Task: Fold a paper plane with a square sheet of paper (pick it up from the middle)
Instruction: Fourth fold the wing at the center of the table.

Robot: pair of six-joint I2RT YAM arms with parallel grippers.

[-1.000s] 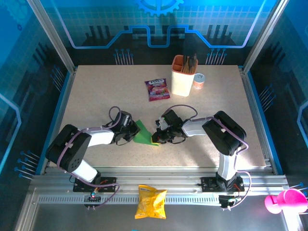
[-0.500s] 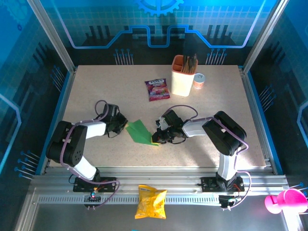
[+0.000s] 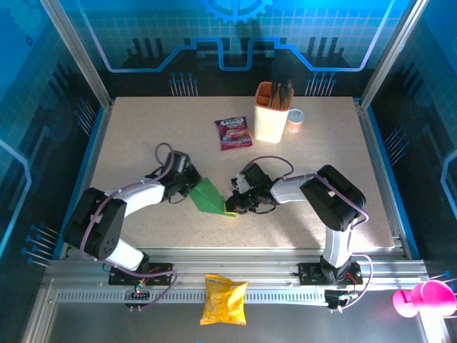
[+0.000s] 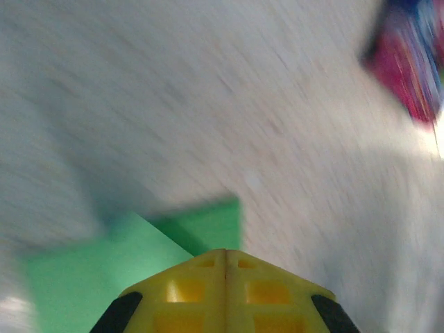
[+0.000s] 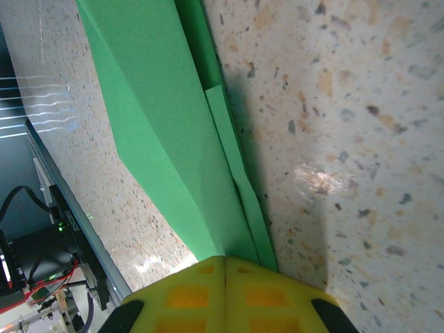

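The square sheet of paper (image 3: pixel 209 196) lies folded into a bright green pointed shape on the table between my two arms. My left gripper (image 3: pixel 192 184) is shut, with its tip at the paper's upper left edge. In the blurred left wrist view its yellow fingers (image 4: pixel 201 291) meet over the green paper (image 4: pixel 76 277). My right gripper (image 3: pixel 230 204) is shut too, at the paper's right end. In the right wrist view that gripper (image 5: pixel 225 260) sits with its tip on the layered folds of the paper (image 5: pixel 159 118), and the paper's end is pinched between the jaws.
A purple snack sachet (image 3: pixel 233 133) lies behind the paper. To its right stand a beige holder (image 3: pixel 271 114) and a small can (image 3: pixel 295 120). A yellow crisp bag (image 3: pixel 223 299) rests on the front rail, and a pink cup (image 3: pixel 421 298) sits at the far right.
My left gripper swung away to the left, then came back to the paper's upper left edge. The paper lies flatter than a second ago. The right arm has not moved.
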